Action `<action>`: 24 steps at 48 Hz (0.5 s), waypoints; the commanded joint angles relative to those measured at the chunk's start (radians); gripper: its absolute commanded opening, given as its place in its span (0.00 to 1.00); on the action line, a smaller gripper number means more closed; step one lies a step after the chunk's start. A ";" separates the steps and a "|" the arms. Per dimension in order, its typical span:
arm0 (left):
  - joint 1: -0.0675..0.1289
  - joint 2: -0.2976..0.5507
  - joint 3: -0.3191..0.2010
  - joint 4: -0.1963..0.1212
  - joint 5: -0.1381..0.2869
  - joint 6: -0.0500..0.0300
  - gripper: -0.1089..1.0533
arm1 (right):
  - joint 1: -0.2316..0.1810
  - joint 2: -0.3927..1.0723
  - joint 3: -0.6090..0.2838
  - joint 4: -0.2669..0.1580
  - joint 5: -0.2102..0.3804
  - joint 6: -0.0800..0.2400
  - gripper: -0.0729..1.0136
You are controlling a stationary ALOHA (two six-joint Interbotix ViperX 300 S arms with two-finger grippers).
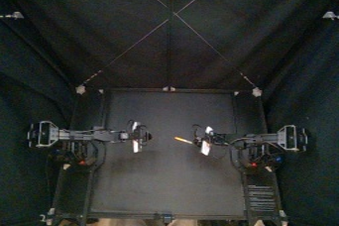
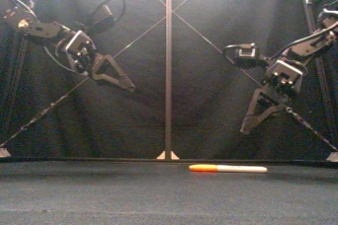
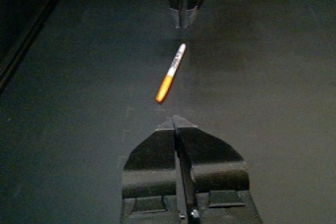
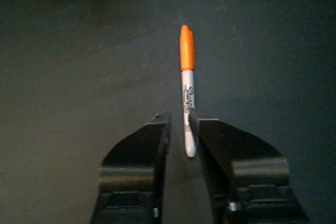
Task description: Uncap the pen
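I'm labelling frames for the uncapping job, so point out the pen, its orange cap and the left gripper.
pen [image 2: 228, 169], front view, white barrel near the cap.
orange cap [image 4: 186, 48], right wrist view, middle of the cap.
left gripper [image 3: 178, 120], left wrist view, between the fingertips.

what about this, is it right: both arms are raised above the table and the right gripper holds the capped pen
No: the right gripper holds nothing. The front view shows the capped pen lying on the table, well below it. The rest is right.
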 commanded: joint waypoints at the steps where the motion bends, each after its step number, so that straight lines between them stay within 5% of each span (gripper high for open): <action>1: 0.009 0.023 -0.049 0.003 0.021 -0.0031 0.53 | -0.006 0.031 -0.040 -0.012 0.008 0.000 0.73; 13: 0.018 0.028 -0.061 0.002 0.038 -0.0031 0.80 | -0.023 0.140 -0.071 -0.018 0.025 0.000 0.73; 24: 0.018 0.028 -0.058 0.000 0.043 -0.0031 0.86 | -0.061 0.212 -0.097 -0.018 0.028 -0.002 0.73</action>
